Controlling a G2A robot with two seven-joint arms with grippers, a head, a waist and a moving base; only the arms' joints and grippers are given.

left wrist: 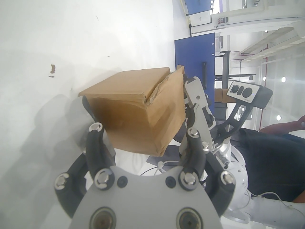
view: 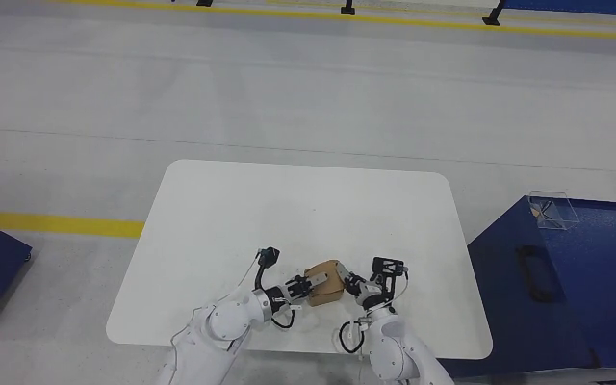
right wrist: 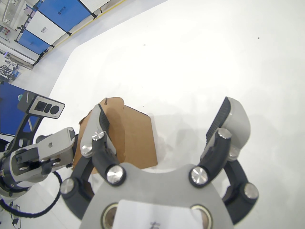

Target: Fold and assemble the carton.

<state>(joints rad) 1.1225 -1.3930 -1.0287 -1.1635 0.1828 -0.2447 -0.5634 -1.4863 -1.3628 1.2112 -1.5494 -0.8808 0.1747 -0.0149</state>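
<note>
Where the white, round-cornered surface (view: 289,202) comes to its edge nearest the robot, we find the carton (left wrist: 133,110) about midway along that edge, with both arms close around it. Whether its underside rests on the surface we cannot tell. We see brown cardboard already in box shape, one upper corner creased and split, and a flap (right wrist: 114,102) with a rounded end standing free on one side. The left tool (left wrist: 137,91) straddles the carton: its fingers (left wrist: 196,96) lie against two opposite sides, so we read it as clamped on the carton. The right tool (right wrist: 164,104) faces the carton from the other side with its fingers spread wide. One finger (right wrist: 99,120) lies against the carton by the flap, while the other finger (right wrist: 230,117) hangs over bare surface, apart from the cardboard. A small brown scrap (left wrist: 52,69) lies on the surface, apart from the carton. Beyond the surface's right-hand end stands a blue cabinet (view: 549,279), and on its top sits a clear box (view: 553,207).
</note>
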